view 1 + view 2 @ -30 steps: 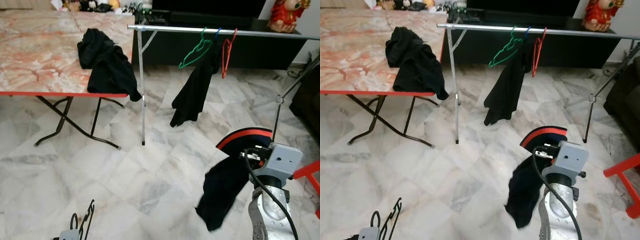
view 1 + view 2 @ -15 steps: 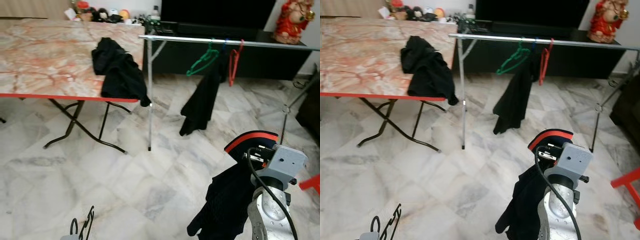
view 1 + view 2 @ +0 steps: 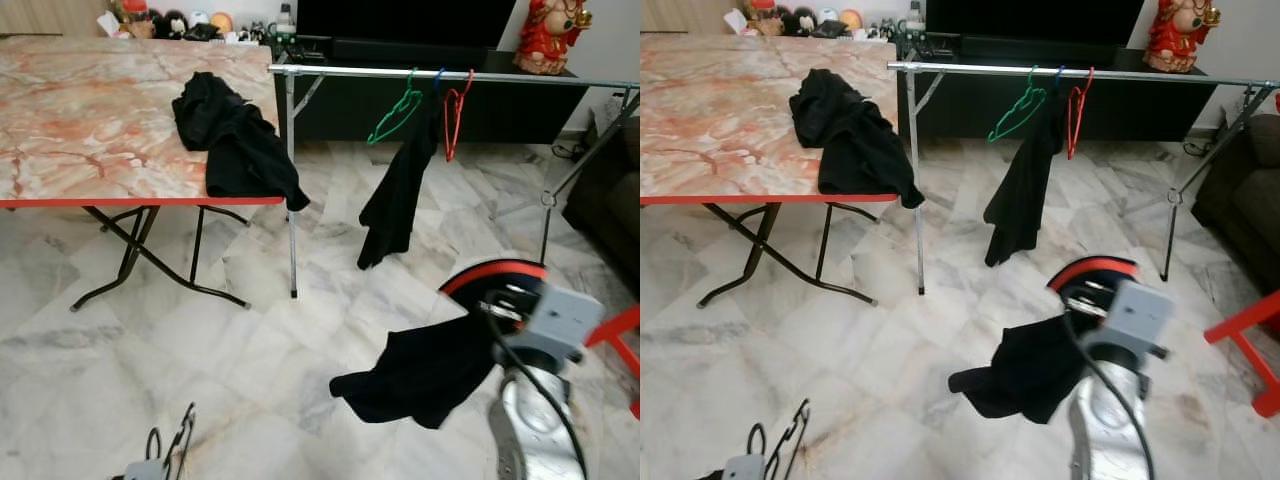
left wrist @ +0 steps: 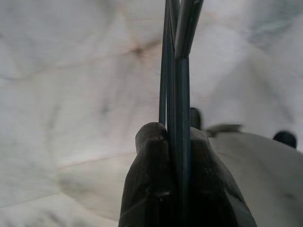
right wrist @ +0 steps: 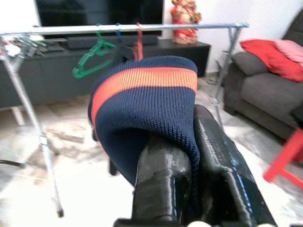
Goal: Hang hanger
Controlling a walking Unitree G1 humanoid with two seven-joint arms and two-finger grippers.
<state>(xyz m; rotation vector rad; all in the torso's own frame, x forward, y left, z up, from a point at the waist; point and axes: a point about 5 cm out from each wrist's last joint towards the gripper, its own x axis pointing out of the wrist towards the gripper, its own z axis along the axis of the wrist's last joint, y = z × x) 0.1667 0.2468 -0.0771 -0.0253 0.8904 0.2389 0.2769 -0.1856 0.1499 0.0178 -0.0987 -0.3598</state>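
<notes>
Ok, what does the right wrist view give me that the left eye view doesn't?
Right wrist view: the right gripper shut on a navy garment with an orange band, close up, and a red cushion on a sofa.
Left eye view: the table with black clothes heaped on it, and the left gripper low down with a dark hanger.
Both: the rail, green hanger, red hanger and red figurine.
</notes>
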